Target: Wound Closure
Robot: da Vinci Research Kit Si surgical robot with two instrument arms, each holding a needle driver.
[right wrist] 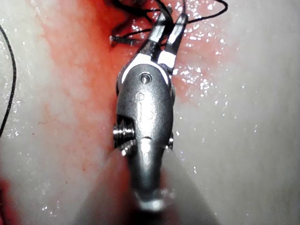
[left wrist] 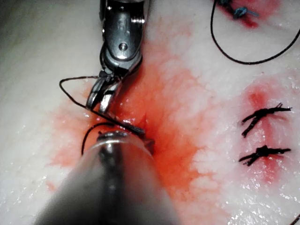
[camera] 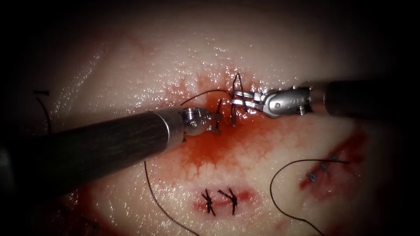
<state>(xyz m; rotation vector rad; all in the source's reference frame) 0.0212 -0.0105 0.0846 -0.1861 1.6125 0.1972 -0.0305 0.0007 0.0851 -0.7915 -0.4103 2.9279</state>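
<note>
The right arm's tool reaches in from the right and lies low over the tissue, its jaws parted a little, as the right wrist view shows, with dark thread running across and around the tips; whether they pinch the thread cannot be told. The left arm's tool comes in from the lower left on its dark shaft, its tip down at the cut in the middle of the red fluid; its jaws are hidden against the wet surface, so their state cannot be told, nor what they hold. In the left wrist view the right arm's tool stands just beyond the left shaft, with thread looping out beside it and a dark strand lying between the two tips. A short dark curved piece stands up out of the tissue just beside the left tool's tip; it may be the needle, but that is uncertain. The thread arcs from the right tool's tip over to the left of the cut, and another length trails down toward the picture's lower edge. Two finished stitches sit below the cut, and more stitches lie well apart at the lower right, with a loose thread loop beside them.
</note>
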